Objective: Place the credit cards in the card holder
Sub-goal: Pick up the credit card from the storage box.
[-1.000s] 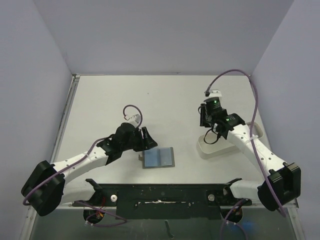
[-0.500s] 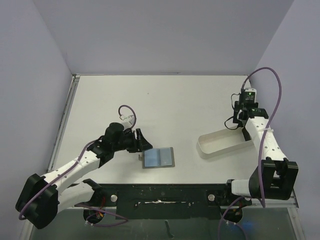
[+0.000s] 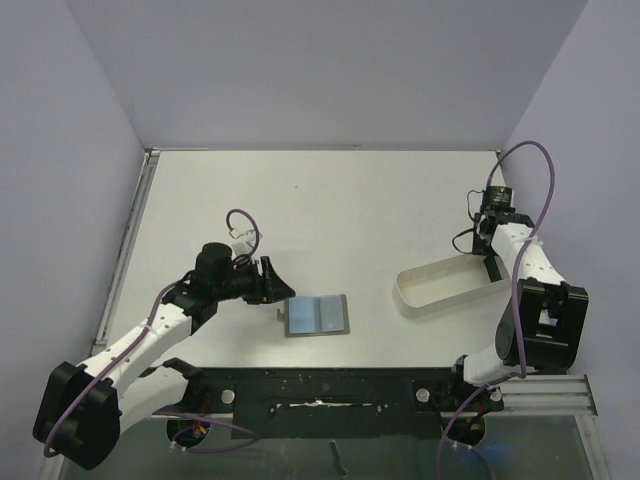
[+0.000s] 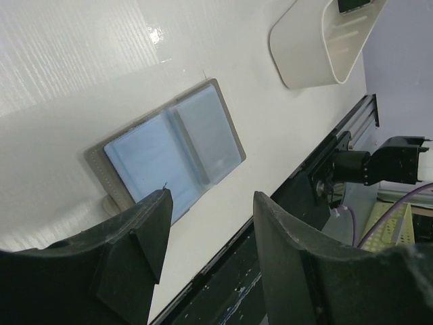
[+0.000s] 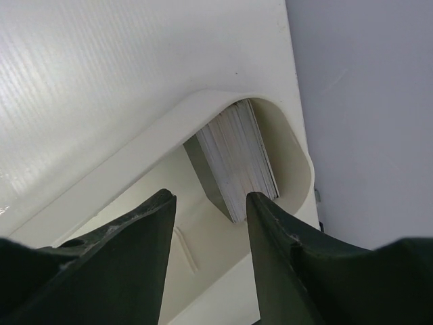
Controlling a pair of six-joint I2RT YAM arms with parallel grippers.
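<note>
The card holder lies open and flat near the table's front edge, with its light blue lining up. It also shows in the left wrist view. My left gripper is open and empty, just left of the holder. The credit cards stand on edge as a stack in the right end of the white tray. My right gripper is open and empty just above that stack, with one finger close beside it. From above it hangs over the tray's right end.
The white oblong tray lies at the right of the table, angled; it also shows in the left wrist view. A black rail runs along the near edge. Purple walls enclose the table on three sides.
My right gripper has swung from the tray's left end to its right end, over the cards. My left arm has drawn back leftward, its gripper still beside the holder.
</note>
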